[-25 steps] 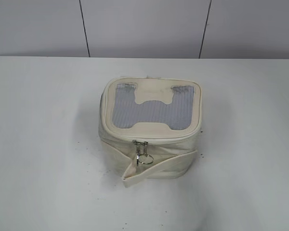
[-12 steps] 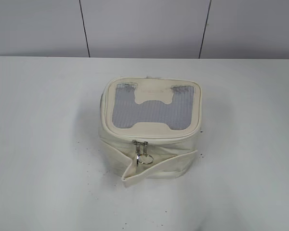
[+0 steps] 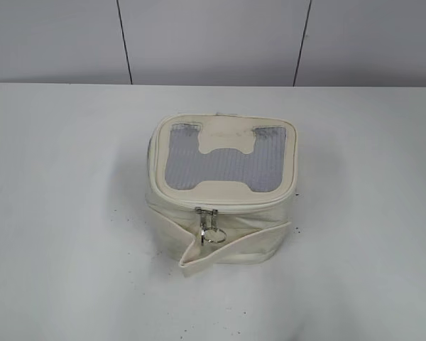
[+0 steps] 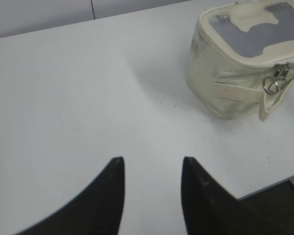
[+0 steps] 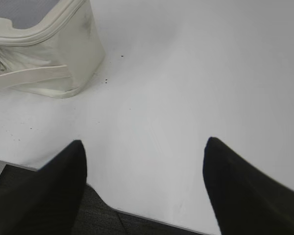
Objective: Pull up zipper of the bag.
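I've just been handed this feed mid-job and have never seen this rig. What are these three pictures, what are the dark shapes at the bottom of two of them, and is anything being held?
These are three cameras on one two-armed robot. The exterior view looks down at a slant onto a white table; neither arm shows in it. The other two views come from cameras on each wrist, so the dark shapes are gripper fingers. The left gripper and the right gripper are both open and empty, out near the table's edge. The only thing on the table is a cream bag with a grey window on top. Its metal zipper pulls, one with a ring, hang at the front. Nothing has touched the bag yet.
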